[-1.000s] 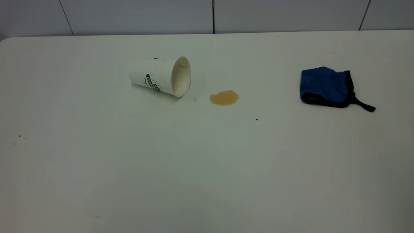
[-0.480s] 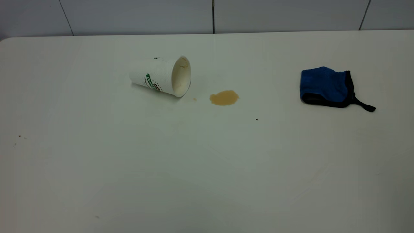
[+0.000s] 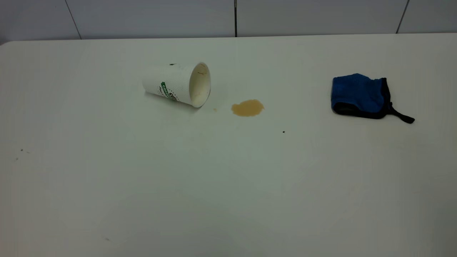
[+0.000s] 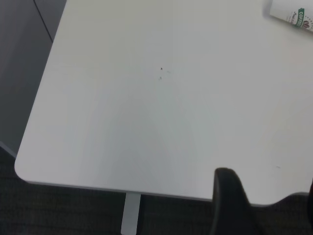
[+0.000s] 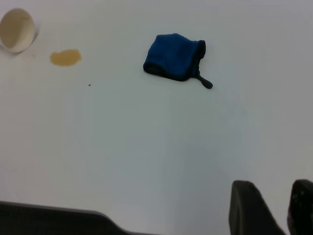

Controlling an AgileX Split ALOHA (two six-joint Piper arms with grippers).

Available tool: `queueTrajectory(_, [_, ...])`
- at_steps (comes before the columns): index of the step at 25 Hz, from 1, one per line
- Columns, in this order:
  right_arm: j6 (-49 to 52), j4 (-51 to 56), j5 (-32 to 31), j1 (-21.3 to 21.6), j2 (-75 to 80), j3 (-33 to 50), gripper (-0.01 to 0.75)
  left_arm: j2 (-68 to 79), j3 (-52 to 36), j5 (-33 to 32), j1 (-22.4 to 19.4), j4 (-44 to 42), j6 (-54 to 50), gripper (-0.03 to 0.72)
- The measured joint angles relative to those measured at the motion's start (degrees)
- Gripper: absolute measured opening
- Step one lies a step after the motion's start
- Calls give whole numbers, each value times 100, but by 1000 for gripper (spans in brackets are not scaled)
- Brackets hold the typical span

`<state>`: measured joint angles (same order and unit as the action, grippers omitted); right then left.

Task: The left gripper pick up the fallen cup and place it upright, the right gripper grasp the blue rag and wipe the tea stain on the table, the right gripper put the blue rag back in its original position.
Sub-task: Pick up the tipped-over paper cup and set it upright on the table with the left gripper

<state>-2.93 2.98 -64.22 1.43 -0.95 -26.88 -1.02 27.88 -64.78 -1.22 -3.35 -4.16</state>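
You're looking at lab/test-cell setup: bare white counter, plain grey panel wall behind, dark floor below counter edge.

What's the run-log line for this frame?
cup: on its side, untouched | tea stain: unwiped | blue rag: lying on table, apart from stain | left tool, right tool: far off, empty

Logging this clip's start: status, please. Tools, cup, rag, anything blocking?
Left tool and right tool both back, empty. Cup on its side, tea stain unwiped, blue rag untouched on the table. No obstruction.
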Motion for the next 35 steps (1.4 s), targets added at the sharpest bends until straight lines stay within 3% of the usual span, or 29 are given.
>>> queueTrajectory(19, [0,0,0,0,0,0,238,269,208,45,30,13,376,411])
queueTrajectory(26, [0,0,0,0,0,0,238,2364,1097,524,67,154,710,411])
queueTrajectory(31, [0,0,0,0,0,0,238,4156,1521,1441,67,276,977,411])
queueTrajectory(35, [0,0,0,0,0,0,238,5312,1852,1784,69,527,1142,401])
